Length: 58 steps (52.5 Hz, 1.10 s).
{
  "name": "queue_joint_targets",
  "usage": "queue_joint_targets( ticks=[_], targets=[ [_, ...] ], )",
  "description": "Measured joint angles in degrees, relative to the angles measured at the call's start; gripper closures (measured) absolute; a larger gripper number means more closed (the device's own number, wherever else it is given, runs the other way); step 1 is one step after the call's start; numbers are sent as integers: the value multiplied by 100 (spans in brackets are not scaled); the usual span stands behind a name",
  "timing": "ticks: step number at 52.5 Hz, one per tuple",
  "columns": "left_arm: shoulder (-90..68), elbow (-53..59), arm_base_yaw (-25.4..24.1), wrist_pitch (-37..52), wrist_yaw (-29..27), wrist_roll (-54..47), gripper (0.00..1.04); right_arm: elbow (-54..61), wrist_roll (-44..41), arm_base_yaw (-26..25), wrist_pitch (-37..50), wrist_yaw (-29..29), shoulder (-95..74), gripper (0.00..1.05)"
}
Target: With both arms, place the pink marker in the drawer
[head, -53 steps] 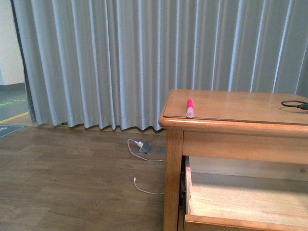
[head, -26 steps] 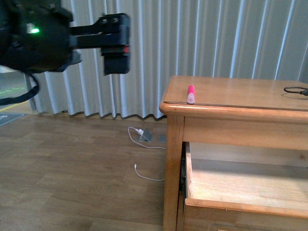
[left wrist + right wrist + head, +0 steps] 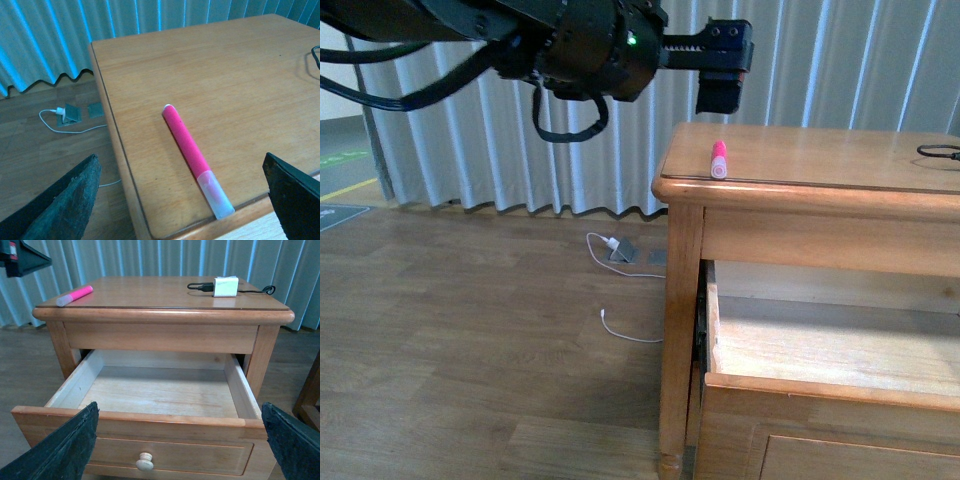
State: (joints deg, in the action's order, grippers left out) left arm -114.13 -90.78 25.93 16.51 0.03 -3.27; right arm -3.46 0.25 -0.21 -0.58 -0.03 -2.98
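Pink marker lies on the worktop near its left front corner, cap toward the front edge, long axis roughly front-to-back. Left pincer hangs above it, jaws spread wide, marker framed between them, slightly skewed; clearance hard to judge. Right pincer, also agape, faces the pulled-out drawer, farther from the marker

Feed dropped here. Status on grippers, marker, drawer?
Left gripper open above pink marker on dresser top, no contact. Right gripper open, empty, facing drawer. Drawer open, empty. Path clear.
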Motion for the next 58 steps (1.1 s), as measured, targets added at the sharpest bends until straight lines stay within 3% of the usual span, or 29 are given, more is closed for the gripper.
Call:
queue_joint_targets(
  ticks=[22,55,58],
  targets=[
    [-1303,-1563,358,-909,-474,28,6,0,0,0,0,-2,0,8],
    [-1867,-2542,448,-1886,-564,125,6,0,-2,0,0,-2,0,8],
    [-1867,-2562,455,-1947,-557,116,11,0,-2,0,0,-2,0,8]
  ],
)
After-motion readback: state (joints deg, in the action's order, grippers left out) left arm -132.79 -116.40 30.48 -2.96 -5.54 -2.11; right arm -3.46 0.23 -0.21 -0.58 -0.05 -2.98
